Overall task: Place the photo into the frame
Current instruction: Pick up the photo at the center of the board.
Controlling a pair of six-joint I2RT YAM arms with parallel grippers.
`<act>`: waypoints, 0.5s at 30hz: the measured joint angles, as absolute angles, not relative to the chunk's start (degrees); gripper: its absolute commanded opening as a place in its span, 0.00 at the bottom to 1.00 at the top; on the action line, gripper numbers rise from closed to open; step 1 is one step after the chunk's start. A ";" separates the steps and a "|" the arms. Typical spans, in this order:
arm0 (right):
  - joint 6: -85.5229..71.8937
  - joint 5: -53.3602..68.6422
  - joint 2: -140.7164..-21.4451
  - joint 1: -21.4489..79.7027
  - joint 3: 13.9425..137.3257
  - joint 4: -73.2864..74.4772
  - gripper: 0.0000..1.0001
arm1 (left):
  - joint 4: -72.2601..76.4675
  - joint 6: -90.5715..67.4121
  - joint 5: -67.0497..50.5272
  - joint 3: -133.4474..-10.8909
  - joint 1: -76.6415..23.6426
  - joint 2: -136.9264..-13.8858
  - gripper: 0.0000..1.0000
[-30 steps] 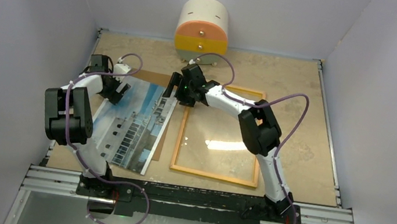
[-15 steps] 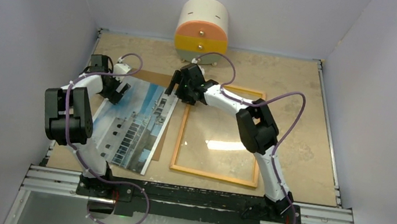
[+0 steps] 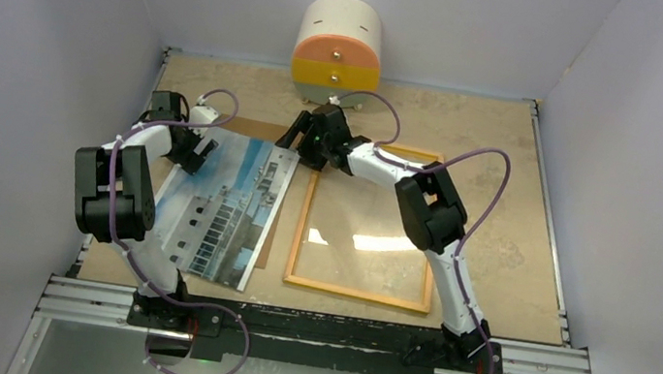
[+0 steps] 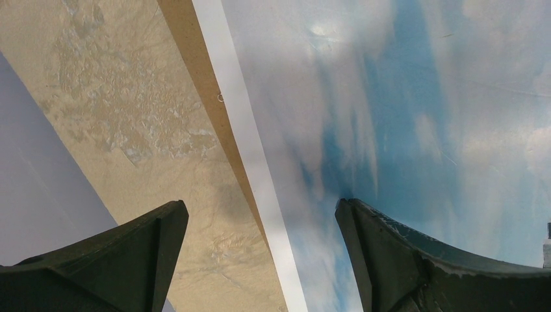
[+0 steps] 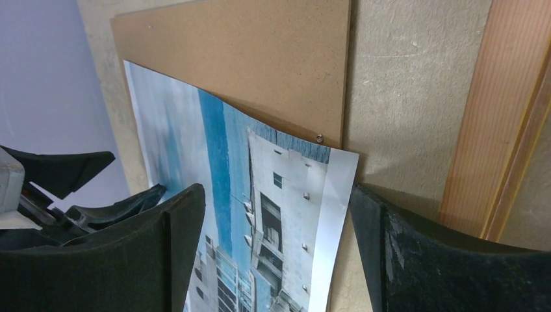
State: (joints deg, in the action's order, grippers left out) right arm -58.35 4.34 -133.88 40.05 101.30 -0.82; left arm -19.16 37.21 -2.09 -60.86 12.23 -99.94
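On the tan tabletop, the photo [image 3: 222, 206] is lying face up over a brown board [image 5: 247, 65], just left of the frame [image 3: 356, 294]. The left gripper [image 4: 260, 214] is straddling the photo's white border with its jaws wide apart. The right gripper [image 5: 276, 195] is spreading wide over the photo's far right corner, gripping nothing. The photo is hiding most of the board.

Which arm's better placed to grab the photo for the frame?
Probably right: the right gripper is open over the photo at its corner nearest the frame. The left gripper, also open, straddles the photo's opposite edge, away from the frame.
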 measured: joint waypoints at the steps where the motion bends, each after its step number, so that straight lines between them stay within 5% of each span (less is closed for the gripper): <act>1: -58.83 4.64 -133.86 39.97 100.77 -1.85 0.82 | -19.16 37.21 -2.11 -60.86 12.23 -99.94 0.94; 15: -65.60 9.28 -130.52 39.53 91.13 -11.81 0.75 | -18.57 37.41 -2.11 -60.51 12.19 -99.83 0.94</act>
